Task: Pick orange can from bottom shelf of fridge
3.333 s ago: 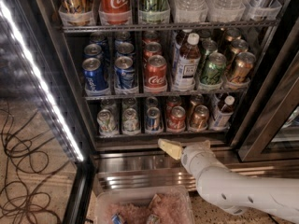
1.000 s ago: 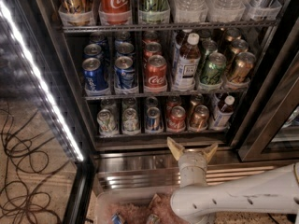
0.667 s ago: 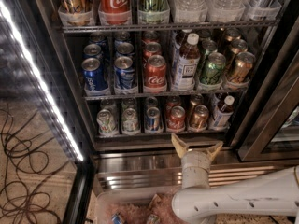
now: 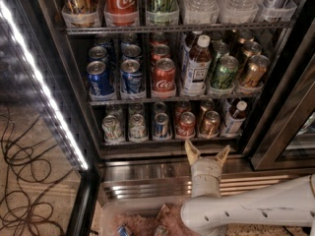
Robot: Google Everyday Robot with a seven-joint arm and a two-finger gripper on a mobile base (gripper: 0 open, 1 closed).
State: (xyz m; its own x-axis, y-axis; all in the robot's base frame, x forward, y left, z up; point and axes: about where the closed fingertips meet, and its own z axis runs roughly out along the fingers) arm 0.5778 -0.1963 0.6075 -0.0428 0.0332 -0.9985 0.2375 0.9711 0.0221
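The orange can (image 4: 210, 123) stands on the bottom shelf (image 4: 167, 140) of the fridge (image 4: 162, 63), right of a red can (image 4: 186, 124) and left of a small bottle (image 4: 234, 118). A second orange can (image 4: 205, 107) stands behind it. My gripper (image 4: 207, 153) is open, its two tan fingers (image 4: 191, 153) spread just below and in front of the shelf's front rail. It points up at the orange can and holds nothing. It does not touch the can.
Left on the bottom shelf stand silver-green cans (image 4: 112, 128) and a blue can (image 4: 160, 124). The rack above holds taller blue and red cans and bottles. The glass door with its light strip (image 4: 44, 90) is open at left. Cables (image 4: 19, 181) lie on the floor. A bin (image 4: 142, 220) sits below my arm.
My gripper has turned from pointing left to pointing up at the shelf, begun to close its fingers, and crept slightly right and up toward the orange can.
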